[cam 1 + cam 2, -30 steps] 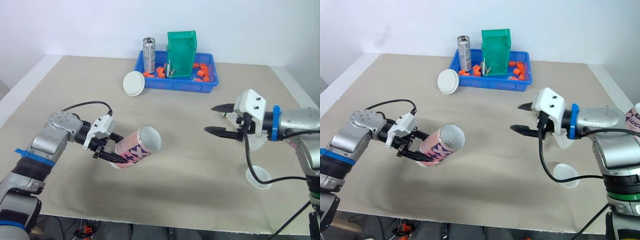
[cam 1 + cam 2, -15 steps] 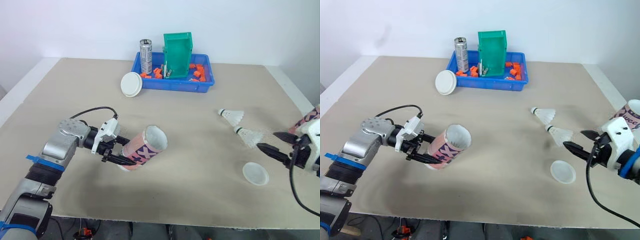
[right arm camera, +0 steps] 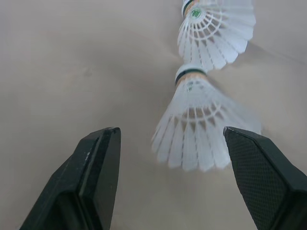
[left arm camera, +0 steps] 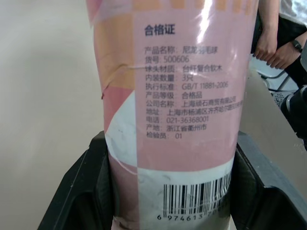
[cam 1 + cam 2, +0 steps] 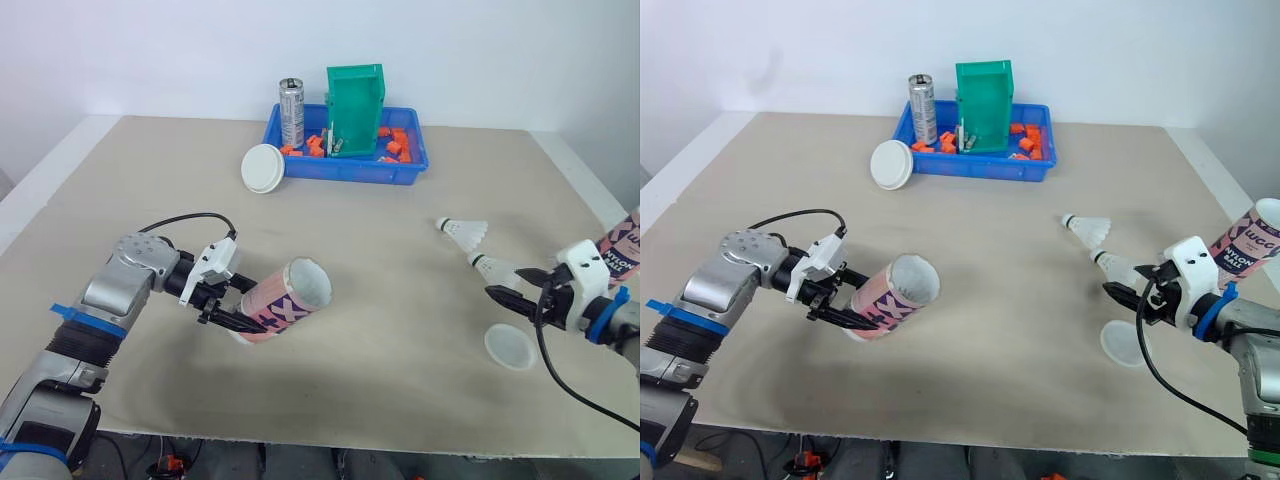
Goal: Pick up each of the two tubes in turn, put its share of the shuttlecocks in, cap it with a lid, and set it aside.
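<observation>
Over the surface's left side, my left tool (image 5: 236,313) grips a tube (image 5: 288,302), tilted, uncapped, seemingly empty. Right tool (image 5: 505,283) gapes open at the nearer shuttlecock (image 5: 494,267); other shuttlecock (image 5: 463,229) lies just beyond. Nothing loaded or capped yet; second tube (image 5: 624,241) untouched.

Tray (image 5: 345,172) at back, lid (image 5: 265,167) left of it, tube (image 5: 285,300) front left, shuttlecocks (image 5: 463,230) right
</observation>
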